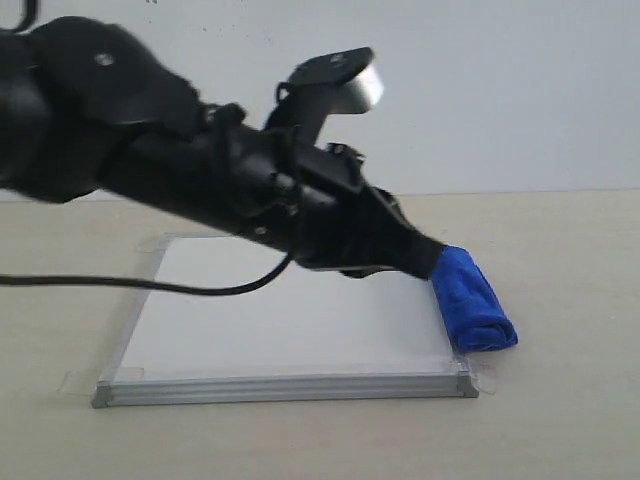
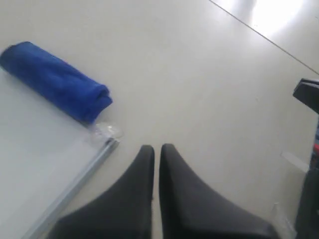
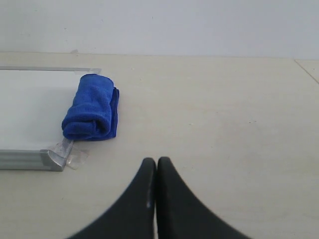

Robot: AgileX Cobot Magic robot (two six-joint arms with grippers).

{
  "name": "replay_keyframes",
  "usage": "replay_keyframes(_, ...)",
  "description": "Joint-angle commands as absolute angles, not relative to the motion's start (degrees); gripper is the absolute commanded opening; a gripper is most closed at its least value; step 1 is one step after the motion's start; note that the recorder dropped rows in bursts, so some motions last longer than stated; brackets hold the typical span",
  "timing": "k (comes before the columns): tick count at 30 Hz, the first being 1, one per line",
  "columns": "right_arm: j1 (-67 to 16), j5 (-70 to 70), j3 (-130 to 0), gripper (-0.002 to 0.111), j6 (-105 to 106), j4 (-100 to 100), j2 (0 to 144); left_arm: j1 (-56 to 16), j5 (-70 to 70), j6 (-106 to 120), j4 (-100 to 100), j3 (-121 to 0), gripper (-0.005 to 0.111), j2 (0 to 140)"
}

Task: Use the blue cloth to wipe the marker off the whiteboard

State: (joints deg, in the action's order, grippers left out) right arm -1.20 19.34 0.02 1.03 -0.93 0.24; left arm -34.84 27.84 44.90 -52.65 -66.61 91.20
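On the desk [image 3: 224,124], the blue cloth [image 1: 473,300] is lying rolled along the right edge of the whiteboard [image 1: 290,330], partly on the frame, partly over the side. No red marker is showing on any bare part of the board; my left arm is hiding much of it in the outside view, so I cannot tell whether lines are sitting under there.

Risks as I am judging them: the cloth is a loose roll, so a grab at one end is likely unrolling it or dragging it off the board. Pressing down at the frame corner could be tipping or sliding the board, though tape tabs [image 2: 107,130] are holding the corners. Both arms going for the same cloth could be colliding.

My left pincer [image 2: 156,149] is sitting closed, tips nearly together, holding nothing, hovering near the board's corner and apart from the cloth. My right pincer [image 3: 156,162] is also closed and empty, well apart from the cloth.
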Motion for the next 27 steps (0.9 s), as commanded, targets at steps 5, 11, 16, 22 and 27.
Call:
replay_keyframes(5,-0.9,19.1,0.0,0.000,1.2,-0.9,0.0,-35.2,8.9,45.7,-53.6,-39.7,0.004,58.1)
replay_keyframes(11,-0.9,19.1,0.0,0.000,1.2,-0.9,0.0,-35.2,3.0,45.9,-53.6,-28.8,0.004,29.9)
replay_keyframes(16,-0.9,19.1,0.0,0.000,1.2,-0.9,0.0,-35.2,3.8,46.3,-52.8,-28.2,0.004,11.3)
replay_keyframes(22,-0.9,19.1,0.0,0.000,1.2,-0.9,0.0,-35.2,19.2,46.8,-27.2,-28.1,0.004,3.1)
replay_keyframes(27,-0.9,19.1,0.0,0.000,1.2,-0.9,0.0,-33.3,18.3,45.8,-26.1,-27.5,0.004,2.4)
